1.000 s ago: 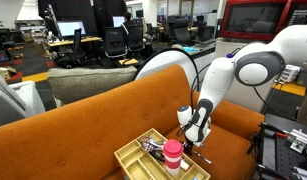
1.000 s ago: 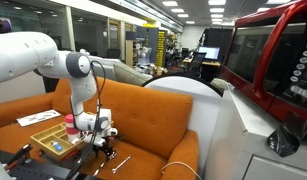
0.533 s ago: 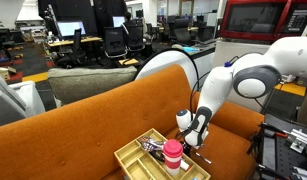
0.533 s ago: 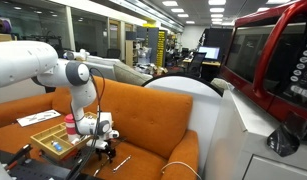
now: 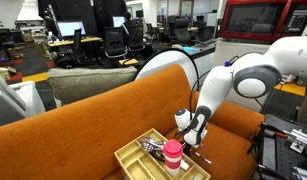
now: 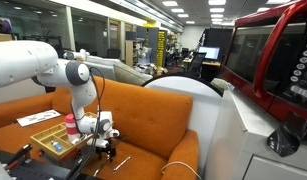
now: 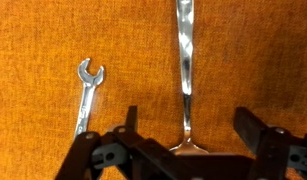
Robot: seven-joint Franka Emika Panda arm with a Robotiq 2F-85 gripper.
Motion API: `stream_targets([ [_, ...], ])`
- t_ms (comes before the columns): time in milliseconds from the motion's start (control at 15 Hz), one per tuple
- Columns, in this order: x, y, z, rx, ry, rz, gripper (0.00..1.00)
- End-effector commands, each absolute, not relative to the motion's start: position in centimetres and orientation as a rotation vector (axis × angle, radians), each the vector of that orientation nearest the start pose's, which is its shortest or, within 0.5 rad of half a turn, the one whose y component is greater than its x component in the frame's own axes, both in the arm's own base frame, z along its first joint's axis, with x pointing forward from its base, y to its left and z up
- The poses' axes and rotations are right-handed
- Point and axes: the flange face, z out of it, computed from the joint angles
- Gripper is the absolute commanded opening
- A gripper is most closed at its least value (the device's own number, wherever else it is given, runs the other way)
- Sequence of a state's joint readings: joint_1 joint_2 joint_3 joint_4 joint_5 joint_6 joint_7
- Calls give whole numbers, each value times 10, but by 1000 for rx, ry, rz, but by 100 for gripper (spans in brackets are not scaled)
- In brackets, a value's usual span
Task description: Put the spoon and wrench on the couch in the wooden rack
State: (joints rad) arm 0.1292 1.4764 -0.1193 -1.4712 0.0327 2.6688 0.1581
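In the wrist view a shiny metal spoon (image 7: 185,70) lies lengthwise on the burnt-orange couch (image 7: 33,40), its bowl at the bottom between my open gripper's (image 7: 186,128) two fingers. A small silver wrench (image 7: 86,100) lies to the spoon's left, outside the jaws. In both exterior views the gripper (image 5: 196,138) (image 6: 101,143) hangs low over the couch seat (image 5: 103,110) (image 6: 153,120), beside the pale wooden rack (image 5: 130,158) (image 6: 48,140). The wrench (image 6: 121,163) shows faintly on the seat near the gripper.
A pink-red cup (image 5: 172,155) (image 6: 70,124) stands in the rack along with dark items. A grey-green sofa (image 5: 88,78) stands behind the couch. A white rounded panel (image 5: 163,62) rises behind the couch back. A red microwave oven (image 6: 273,60) stands nearby.
The arm has lowered slightly toward the couch seat over the last second; in the last half second nothing visibly moves.
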Motion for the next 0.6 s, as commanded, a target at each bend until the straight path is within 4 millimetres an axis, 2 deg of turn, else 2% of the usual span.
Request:
stream_targets([
  [0,538,-2,-203,-3229,94,474,72],
  [67,538,-1,-204,-3212,90,477,69],
  [267,540,-2,-203,-3182,116,465,46],
  [533,548,-14,-200,-3151,177,448,19],
])
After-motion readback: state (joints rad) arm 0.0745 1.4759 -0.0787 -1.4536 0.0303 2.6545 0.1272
